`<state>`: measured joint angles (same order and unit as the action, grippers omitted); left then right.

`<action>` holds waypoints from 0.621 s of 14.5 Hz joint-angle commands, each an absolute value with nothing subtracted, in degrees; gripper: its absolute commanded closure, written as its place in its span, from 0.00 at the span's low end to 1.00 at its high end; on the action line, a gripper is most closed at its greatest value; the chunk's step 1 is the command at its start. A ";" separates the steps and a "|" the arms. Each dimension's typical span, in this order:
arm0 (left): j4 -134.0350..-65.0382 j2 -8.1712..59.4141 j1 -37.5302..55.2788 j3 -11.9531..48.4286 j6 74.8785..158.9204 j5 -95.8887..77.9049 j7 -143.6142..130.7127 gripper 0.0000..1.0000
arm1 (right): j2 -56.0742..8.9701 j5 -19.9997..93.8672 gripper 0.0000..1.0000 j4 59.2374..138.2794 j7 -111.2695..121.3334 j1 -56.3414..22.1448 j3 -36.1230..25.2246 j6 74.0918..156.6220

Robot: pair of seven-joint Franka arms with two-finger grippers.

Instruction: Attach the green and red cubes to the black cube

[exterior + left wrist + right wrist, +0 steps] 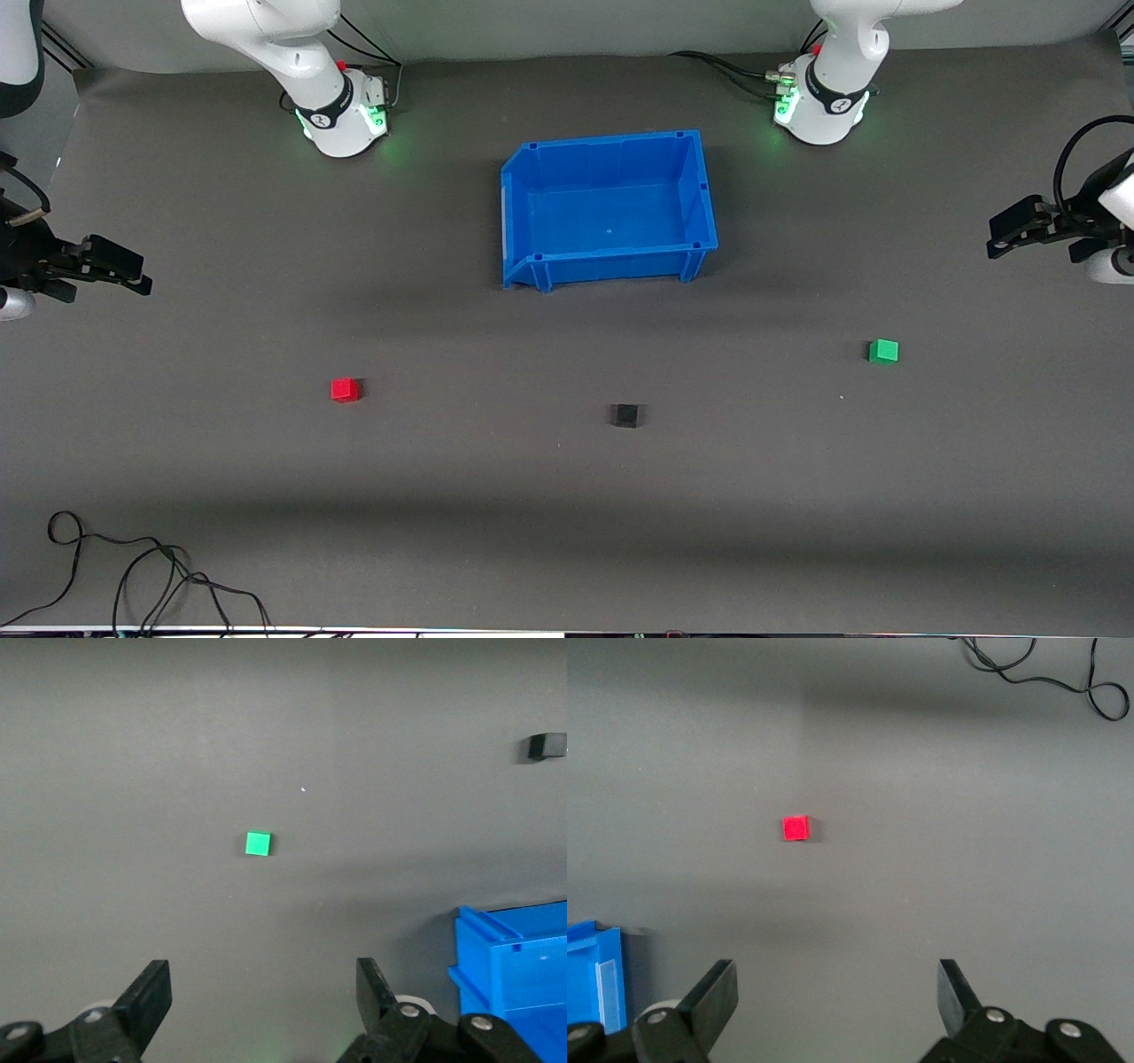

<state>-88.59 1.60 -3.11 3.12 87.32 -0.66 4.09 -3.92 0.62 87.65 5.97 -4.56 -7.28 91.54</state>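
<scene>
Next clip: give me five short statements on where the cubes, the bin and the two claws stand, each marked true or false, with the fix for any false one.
1. The black cube lies nearer to the front camera than the blue bin. True.
2. The red cube sits inside the bin. False: it lies on the table, toward the right arm's end.
3. The left claw is open, holding nothing. True.
4. The green cube touches the black cube. False: they lie well apart, the green one toward the left arm's end.
5. The right claw is shut on the red cube. False: it is open, and that cube lies untouched on the table.
</scene>
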 commanded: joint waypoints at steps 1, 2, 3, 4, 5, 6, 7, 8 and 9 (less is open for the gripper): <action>-88.86 1.49 -3.51 2.46 87.36 -2.72 3.35 0.02 | -3.17 0.35 0.00 88.15 6.68 -4.92 -7.47 91.67; -88.86 1.58 -3.86 2.46 87.36 -2.81 3.34 0.02 | -3.34 0.26 0.00 87.89 6.59 -4.92 -7.56 91.76; -88.86 1.58 -3.95 2.46 87.54 -2.81 3.25 0.01 | -3.43 0.26 0.00 87.80 6.59 -4.92 -7.47 91.67; -88.94 1.41 -3.87 2.55 87.54 -2.55 3.08 0.01 | -3.43 0.26 0.00 87.72 6.59 -4.92 -7.56 91.76; -89.03 1.23 -3.69 2.64 87.45 -2.37 2.38 0.01 | -3.43 0.26 0.00 87.80 6.59 -4.92 -7.56 91.76; -89.21 1.23 -3.52 2.64 87.54 -2.20 2.03 0.01 | -3.43 0.26 0.00 87.80 6.59 -5.01 -7.47 91.76; -89.30 1.32 -3.25 2.72 87.80 -2.11 2.02 0.01 | -3.51 0.26 0.00 87.72 6.59 -5.01 -7.47 91.84; -89.21 1.67 -3.16 2.90 87.98 -2.11 1.93 0.01 | -3.52 0.26 0.00 87.71 6.59 -5.01 -7.47 91.85; -89.73 1.67 -3.16 2.90 88.67 -1.94 1.93 0.01 | -3.52 0.35 0.00 87.71 6.50 -5.01 -7.38 91.85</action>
